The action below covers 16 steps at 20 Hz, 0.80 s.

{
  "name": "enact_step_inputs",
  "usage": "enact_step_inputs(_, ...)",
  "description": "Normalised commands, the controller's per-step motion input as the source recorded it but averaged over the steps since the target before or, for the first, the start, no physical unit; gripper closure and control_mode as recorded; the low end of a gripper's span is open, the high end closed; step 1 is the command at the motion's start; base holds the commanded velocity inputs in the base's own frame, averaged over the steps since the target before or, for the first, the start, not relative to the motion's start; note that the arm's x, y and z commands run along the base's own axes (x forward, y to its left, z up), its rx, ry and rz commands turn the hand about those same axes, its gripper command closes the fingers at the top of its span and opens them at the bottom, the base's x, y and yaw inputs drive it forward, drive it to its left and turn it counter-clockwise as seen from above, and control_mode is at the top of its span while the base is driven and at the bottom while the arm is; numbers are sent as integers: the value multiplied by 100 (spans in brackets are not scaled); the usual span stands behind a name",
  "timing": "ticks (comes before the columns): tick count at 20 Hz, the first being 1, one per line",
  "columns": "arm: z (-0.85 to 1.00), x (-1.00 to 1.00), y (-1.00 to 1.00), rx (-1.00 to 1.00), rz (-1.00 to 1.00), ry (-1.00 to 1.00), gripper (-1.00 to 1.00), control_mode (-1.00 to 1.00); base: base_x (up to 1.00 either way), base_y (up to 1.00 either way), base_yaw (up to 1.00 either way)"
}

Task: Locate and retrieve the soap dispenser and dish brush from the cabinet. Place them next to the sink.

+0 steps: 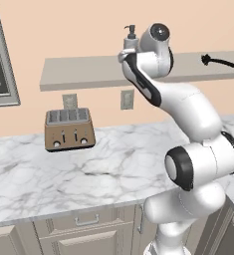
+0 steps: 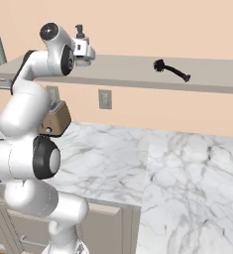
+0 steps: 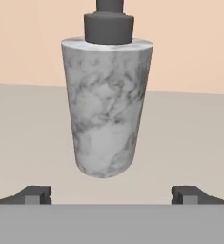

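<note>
hand view: gripper point(image 3: 111, 195) wide before soap dispenser point(image 3: 106, 107)

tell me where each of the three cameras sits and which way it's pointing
Left base view: behind the arm to its left, facing the wall; the white arm rises at lower right toward the grey-beige shelf board, above the brown four-slot toaster.
Right base view: behind the arm to its right; the arm rises at lower left, the thin black dish brush on the shelf.
Hand view: looks along the open gripper at the marbled grey-white soap dispenser standing ahead of its fingertips.
Both base views share shelf, dispenser, brush and toaster.
</note>
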Motion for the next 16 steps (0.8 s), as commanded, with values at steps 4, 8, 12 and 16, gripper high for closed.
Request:
enact_step_inputs(4, -8, 39, 2, 0, 0, 0, -100, -100, 0, 0, 0)
enact_step_inputs(8, -7, 36, 4, 0, 0, 0, -100, -100, 0, 0, 0)
enact_step_inputs(12, -5, 29, 5, 0, 0, 0, -100, -100, 0, 0, 0)
enact_step_inputs(16, -2, 27, 5, 0, 0, 0, -100, -100, 0, 0, 0)
